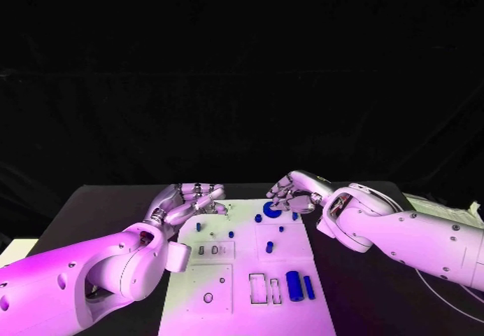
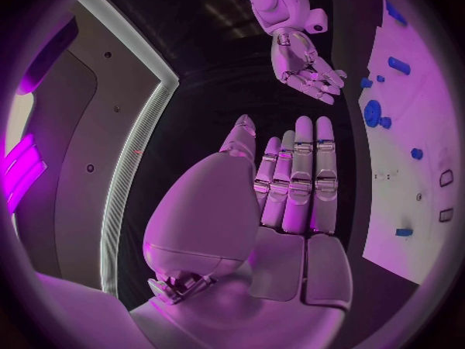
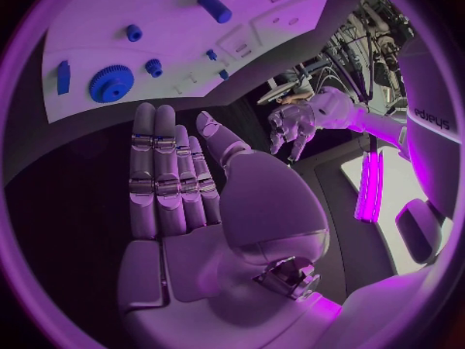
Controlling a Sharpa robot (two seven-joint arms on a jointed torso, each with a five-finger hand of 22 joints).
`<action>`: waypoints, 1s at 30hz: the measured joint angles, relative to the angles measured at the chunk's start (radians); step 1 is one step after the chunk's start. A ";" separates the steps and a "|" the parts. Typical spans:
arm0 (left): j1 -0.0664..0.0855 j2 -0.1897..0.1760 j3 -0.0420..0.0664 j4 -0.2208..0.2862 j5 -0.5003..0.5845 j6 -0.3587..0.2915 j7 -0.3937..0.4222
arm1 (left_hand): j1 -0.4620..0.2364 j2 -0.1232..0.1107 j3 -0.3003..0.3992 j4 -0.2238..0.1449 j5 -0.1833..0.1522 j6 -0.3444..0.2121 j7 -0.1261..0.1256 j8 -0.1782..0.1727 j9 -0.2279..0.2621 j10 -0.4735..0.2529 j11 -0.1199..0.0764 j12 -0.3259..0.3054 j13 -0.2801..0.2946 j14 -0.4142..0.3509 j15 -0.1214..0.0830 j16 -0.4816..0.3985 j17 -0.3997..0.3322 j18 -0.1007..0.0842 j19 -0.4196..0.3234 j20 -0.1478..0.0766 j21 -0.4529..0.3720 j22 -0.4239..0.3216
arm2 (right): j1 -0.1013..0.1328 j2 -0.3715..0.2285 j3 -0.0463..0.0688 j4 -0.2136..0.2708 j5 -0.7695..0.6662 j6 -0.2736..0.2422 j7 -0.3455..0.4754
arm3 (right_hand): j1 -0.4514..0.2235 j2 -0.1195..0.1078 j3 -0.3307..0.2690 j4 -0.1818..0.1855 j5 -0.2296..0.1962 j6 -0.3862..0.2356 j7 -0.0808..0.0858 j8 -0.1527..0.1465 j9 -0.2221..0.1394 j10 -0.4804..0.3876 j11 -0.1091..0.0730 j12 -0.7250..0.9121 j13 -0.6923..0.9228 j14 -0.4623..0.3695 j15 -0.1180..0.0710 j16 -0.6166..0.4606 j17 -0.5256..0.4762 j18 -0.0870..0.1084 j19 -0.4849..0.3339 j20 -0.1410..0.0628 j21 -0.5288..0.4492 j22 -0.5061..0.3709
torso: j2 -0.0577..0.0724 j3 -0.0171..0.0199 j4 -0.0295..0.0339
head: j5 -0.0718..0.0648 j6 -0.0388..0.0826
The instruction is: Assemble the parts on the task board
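The white task board lies mid-table with small blue parts on it. A blue gear sits near its far edge, and two blue cylinders lie side by side near its right edge. My left hand hovers at the board's far left corner, and its fingers are straight and hold nothing. Over the far edge by the gear is my right hand. Its palm is flat and bare. The gear and a cylinder show beyond it.
Several empty slots and outlines mark the board's near half. A crumpled pale sheet lies beyond the table's right edge. Another pale object lies off the left edge.
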 measured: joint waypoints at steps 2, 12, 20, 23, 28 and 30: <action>0.003 -0.005 0.002 0.014 0.007 0.001 -0.004 | 0.000 0.000 0.000 0.000 0.000 0.000 0.000 -0.005 0.000 0.000 0.000 0.000 0.000 0.000 0.000 -0.005 0.000 0.000 -0.003 0.001 -0.004 -0.001 | 0.006 0.005 0.000 0.002 -0.061 0.019 -0.025 | 0.005 -0.005 0.001 0.007 0.000 0.005 -0.005 0.000 0.000 0.006 -0.006 0.000 0.000 0.028 -0.011 0.020 0.018 0.000 0.032 -0.011 0.027 0.013 | 0.009 -0.0013 0.0035 | -0.004 0.003; 0.027 -0.024 0.005 0.053 0.028 0.009 -0.020 | -0.004 0.004 -0.005 0.000 0.000 0.000 0.000 -0.005 0.000 -0.003 0.003 -0.006 0.000 -0.003 0.003 -0.005 0.002 0.000 -0.005 0.002 -0.006 -0.002 | 0.022 0.035 0.001 -0.001 -0.245 0.085 -0.103 | 0.001 -0.019 0.011 0.034 0.006 0.007 -0.007 -0.004 0.000 -0.007 -0.015 0.000 0.000 0.037 -0.020 0.112 0.101 0.000 0.072 -0.034 0.105 0.054 | 0.042 -0.0050 0.0161 | -0.017 0.014; 0.037 -0.028 0.005 0.059 0.035 0.013 -0.031 | -0.004 0.004 -0.005 0.000 0.000 -0.004 0.004 -0.005 0.000 -0.003 0.003 -0.006 0.000 -0.003 0.003 -0.005 0.002 0.000 -0.005 0.002 -0.006 -0.002 | 0.026 0.058 0.001 -0.016 -0.308 0.119 -0.139 | 0.008 -0.039 0.035 0.069 0.006 0.007 -0.008 -0.004 0.000 -0.042 -0.008 -0.004 -0.001 0.037 -0.020 0.252 0.195 0.000 0.087 -0.041 0.180 0.098 | 0.059 -0.0092 0.0250 | -0.028 0.019; 0.038 -0.027 0.005 0.059 0.037 0.013 -0.035 | -0.004 0.004 -0.005 0.000 0.000 -0.004 0.004 -0.005 0.000 -0.003 0.003 -0.006 0.000 -0.003 0.003 -0.005 0.002 0.000 -0.005 0.002 -0.006 -0.003 | 0.028 0.063 0.001 -0.020 -0.325 0.134 -0.150 | 0.012 -0.046 0.049 0.084 0.006 0.003 -0.011 -0.004 0.000 -0.042 -0.008 -0.004 -0.001 0.037 -0.020 0.308 0.232 0.000 0.087 -0.041 0.214 0.119 | 0.065 -0.0117 0.0280 | -0.032 0.020; 0.039 -0.027 0.005 0.058 0.039 0.014 -0.039 | -0.004 0.004 -0.005 0.000 0.000 -0.004 0.004 -0.007 0.000 -0.004 0.003 -0.006 0.000 -0.003 0.003 -0.006 0.002 0.000 -0.005 0.002 -0.006 -0.003 | 0.030 0.072 0.001 -0.029 -0.346 0.155 -0.165 | 0.013 -0.058 0.066 0.106 0.006 0.003 -0.011 -0.004 0.000 -0.050 -0.009 -0.004 -0.001 0.037 -0.020 0.372 0.276 0.000 0.086 -0.041 0.260 0.148 | 0.074 -0.0153 0.0311 | -0.034 0.019; 0.039 -0.027 0.005 0.058 0.040 0.014 -0.040 | -0.004 0.004 -0.005 0.000 0.000 -0.004 0.004 -0.009 0.000 -0.004 0.003 -0.006 0.000 -0.003 0.003 -0.009 0.003 0.000 -0.005 0.002 -0.006 -0.003 | 0.030 0.078 0.001 -0.035 -0.355 0.162 -0.170 | 0.013 -0.058 0.072 0.112 0.006 0.003 -0.011 -0.004 0.000 -0.058 -0.010 -0.004 -0.001 0.037 -0.020 0.387 0.286 0.000 0.086 -0.041 0.272 0.156 | 0.077 -0.0160 0.0317 | -0.035 0.019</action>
